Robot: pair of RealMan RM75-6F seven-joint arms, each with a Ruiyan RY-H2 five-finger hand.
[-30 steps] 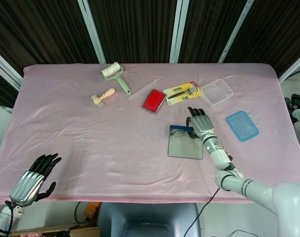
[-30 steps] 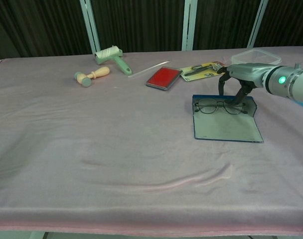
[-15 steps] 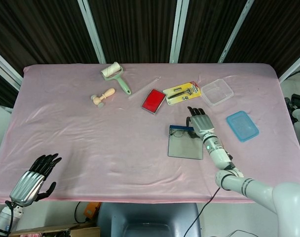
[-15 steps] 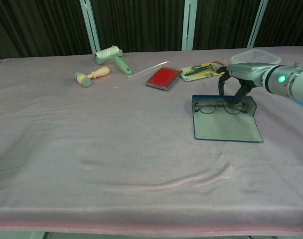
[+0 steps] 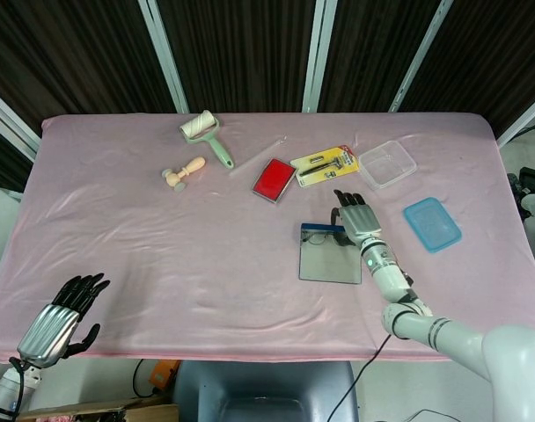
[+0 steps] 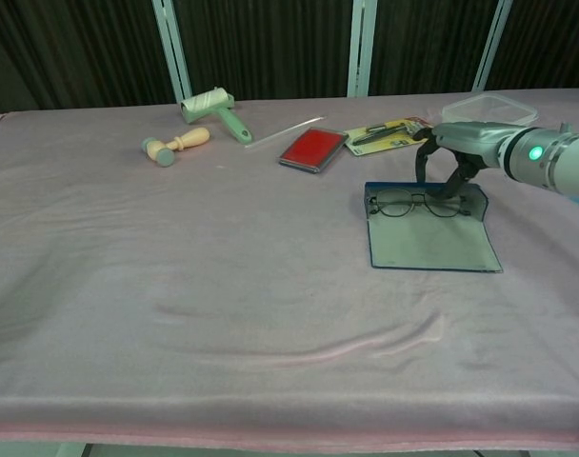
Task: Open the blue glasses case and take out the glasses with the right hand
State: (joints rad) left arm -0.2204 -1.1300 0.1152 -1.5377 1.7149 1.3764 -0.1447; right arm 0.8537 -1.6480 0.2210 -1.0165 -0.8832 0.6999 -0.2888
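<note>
a pink cloth (image 5: 206, 237) covers our table from edge to edge, with dark slatted panels and pale upright frames along the far wall (image 5: 241, 48). the blue glasses case (image 6: 429, 239) lies open and flat at right of centre, its grey inner flap spread toward the near edge. the glasses (image 6: 418, 203) sit along the case's far edge, lenses side by side. our right hand (image 6: 456, 152) arches over the right end of the case, fingers curled down with the fingertips (image 6: 449, 189) at the frame; we cannot tell whether they actually pinch it. our left hand (image 5: 61, 318) hovers over the near left corner of the table, fingers apart and holding nothing. to the right, a clear plastic box (image 5: 387, 163) stands with nothing visible in it, and a blue lid (image 5: 431, 223) lies nearer, separate. further back rest a yellow carded tool pack (image 5: 324, 164), a red pad (image 5: 274, 179), a green-handled roller (image 5: 208, 134) and a small wooden stamp (image 5: 184, 171), all well apart from the case.
</note>
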